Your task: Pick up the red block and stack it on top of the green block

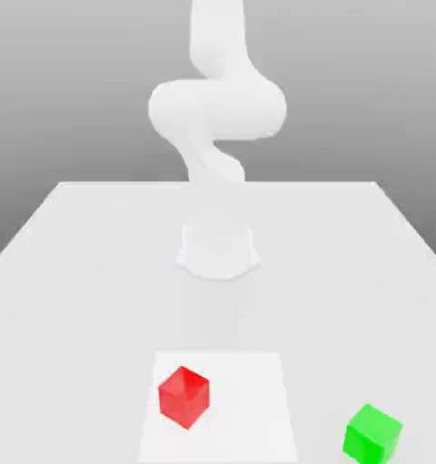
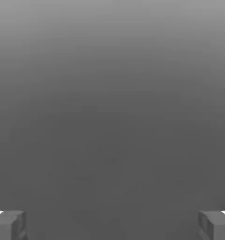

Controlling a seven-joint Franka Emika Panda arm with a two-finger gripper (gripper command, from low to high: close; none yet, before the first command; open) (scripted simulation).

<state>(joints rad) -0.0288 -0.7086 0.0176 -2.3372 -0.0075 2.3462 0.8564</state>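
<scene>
The red block (image 1: 183, 396) rests on the white table (image 1: 76, 272) near its front edge, on a lighter square patch. The green block (image 1: 373, 433) stands on the table toward the exterior view's right, about four block widths away and slightly nearer the front. In the hand view my gripper (image 2: 112, 225) is open, its grey fingertips (image 2: 9, 225) spread wide with nothing between them, against a plain grey background. The arm's white links (image 1: 218, 109) rise above the table's middle and leave the exterior view at the top.
The arm's round base (image 1: 218, 249) sits mid-table behind the blocks. The lighter square patch (image 1: 257, 390) lies flat under the red block. The table's far edge runs across behind the arm.
</scene>
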